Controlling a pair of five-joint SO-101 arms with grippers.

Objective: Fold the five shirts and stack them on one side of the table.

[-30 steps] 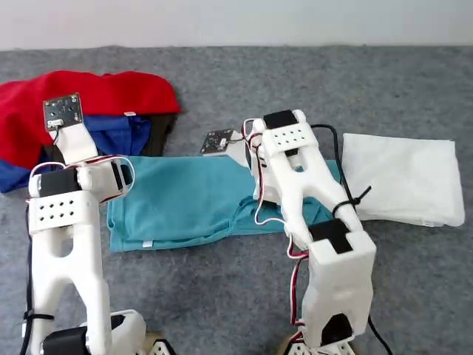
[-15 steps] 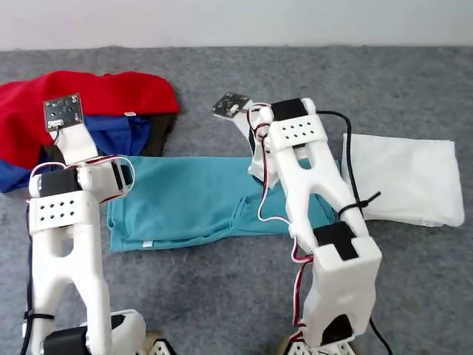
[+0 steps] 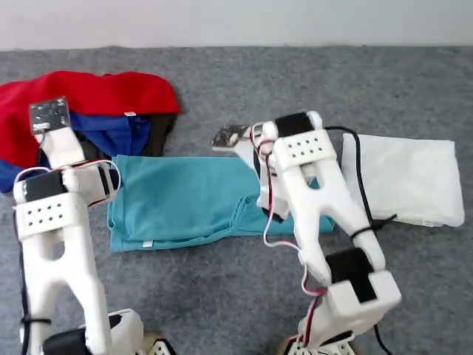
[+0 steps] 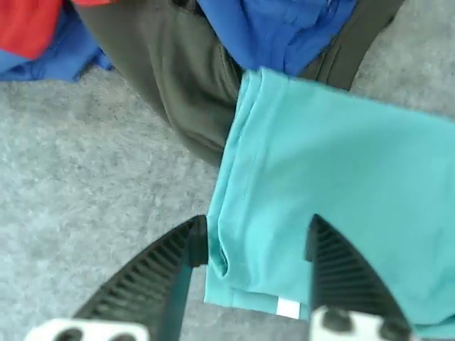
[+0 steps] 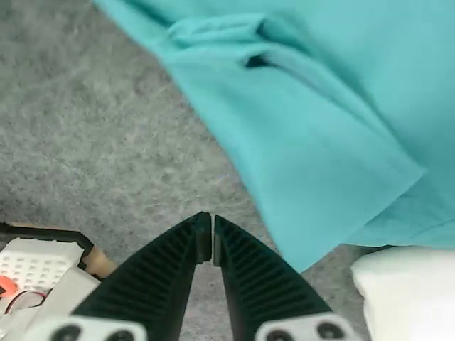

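Unfolded heap: a red shirt (image 3: 96, 92), a blue shirt (image 3: 111, 133) and a dark shirt (image 4: 178, 78) lie bunched together just past the far left corner of the teal shirt (image 3: 185, 200); the dark one touches that corner; they are probably parked there to keep the middle free for folding

Left end effector (image 4: 256, 224): fingers spread wide, gripping nothing; it hangs over the teal shirt's left edge, one finger on each side of the doubled hem; this looks like a stance for biting that edge and carrying it across

Teal shirt: lies flat in the middle, its long side running across between the two arms; its near edge is turned in and a sleeve is tucked toward the right, so I judge it partly folded and the piece in hand

Right end effector (image 5: 206, 220): fingers pressed together on nothing; it sits above bare cloth just beside the teal shirt, at the end nearest the white shirt (image 3: 403, 177); it would have to part before taking any fabric

White shirt: folded to a tidy rectangle just right of the teal shirt, their edges about meeting; likely the base of the stack, which makes that the stacking side

Progress: one shirt folded, one partway, three not yet begun

Surface (image 3: 295, 81): grey and felt-like, soft enough that a pinch could drag a whole shirt

Room: a plain pale wall (image 3: 236, 22) rises behind the far edge, beyond the teal shirt
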